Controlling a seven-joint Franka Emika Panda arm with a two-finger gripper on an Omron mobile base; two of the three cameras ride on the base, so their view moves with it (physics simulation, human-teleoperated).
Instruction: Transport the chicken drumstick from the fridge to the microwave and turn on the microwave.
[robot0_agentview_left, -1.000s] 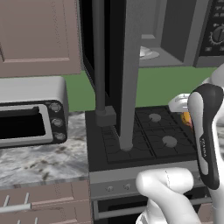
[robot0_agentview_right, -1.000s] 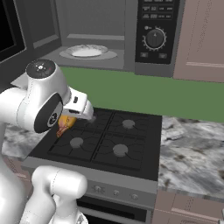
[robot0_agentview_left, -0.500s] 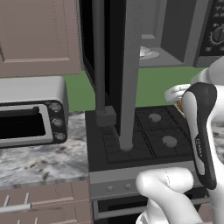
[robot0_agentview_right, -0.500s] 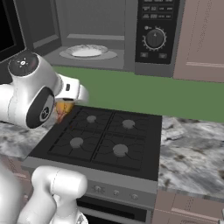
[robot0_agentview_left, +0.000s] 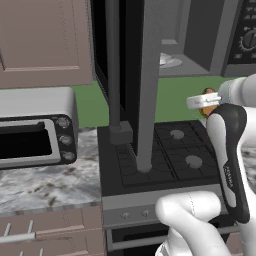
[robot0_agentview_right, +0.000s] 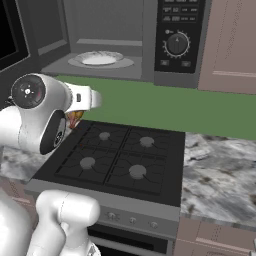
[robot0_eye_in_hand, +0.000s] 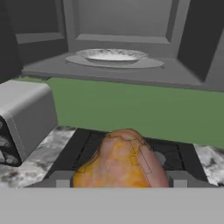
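Carrying the chicken drumstick (robot0_eye_in_hand: 124, 159) between its fingers, the gripper (robot0_eye_in_hand: 119, 183) hangs over the stove (robot0_agentview_right: 117, 157), below and in front of the open microwave (robot0_agentview_right: 125, 40); the fingers show one on each side of the meat in the hand view, so the hold is judged from the way the drumstick sits between them. The main risk, as I read it, is height: the microwave floor lies above the drumstick, so a forward push made too low would knock the meat against the front lip under the plate (robot0_eye_in_hand: 113, 55) and could twist it out of the hold, dropping it onto the stove. A second risk is the open microwave door (robot0_agentview_left: 150, 80), which stands to the left of the stove and close to the arm; a wide swing could clip it. The hand view gives the straight line from drumstick to plate and shows the toaster oven (robot0_eye_in_hand: 26, 116) off to one side of the stove. The right base view shows the microwave's dial (robot0_agentview_right: 177, 44), which the task needs later, while the left base view shows the door edge-on and only an orange sliver of the drumstick (robot0_agentview_left: 209, 102) beside the wrist.
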